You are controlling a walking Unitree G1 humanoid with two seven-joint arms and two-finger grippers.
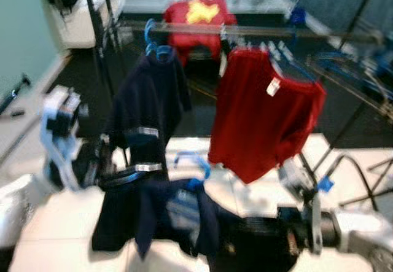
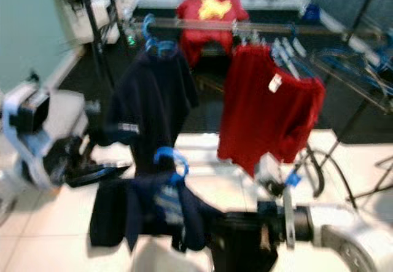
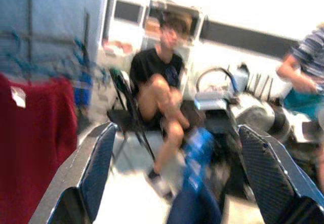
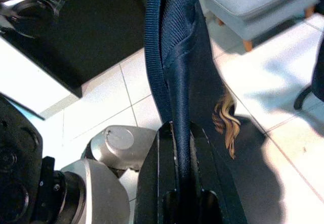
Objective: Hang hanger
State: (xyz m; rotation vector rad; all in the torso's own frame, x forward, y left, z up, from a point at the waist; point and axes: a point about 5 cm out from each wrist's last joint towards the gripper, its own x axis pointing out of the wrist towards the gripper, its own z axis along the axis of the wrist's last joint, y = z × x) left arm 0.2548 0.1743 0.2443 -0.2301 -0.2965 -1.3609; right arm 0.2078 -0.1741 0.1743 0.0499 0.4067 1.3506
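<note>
In the left eye view, the right gripper point(image 1: 245, 238) is holding a dark navy shirt point(image 1: 156, 217) on a blue hanger point(image 1: 191, 164) at lower centre, while the left gripper point(image 1: 132, 175) is reaching in beside it. Behind, a rail point(image 1: 258, 32) is carrying a navy shirt point(image 1: 150, 106) and a red shirt point(image 1: 267, 118) over pale floor tiles point(image 1: 61, 223).

In the left wrist view, the jaws are standing wide apart, and a seated person point(image 3: 162, 92) is facing them.

In the right wrist view, the jaws are pinching navy fabric point(image 4: 182, 82).
</note>
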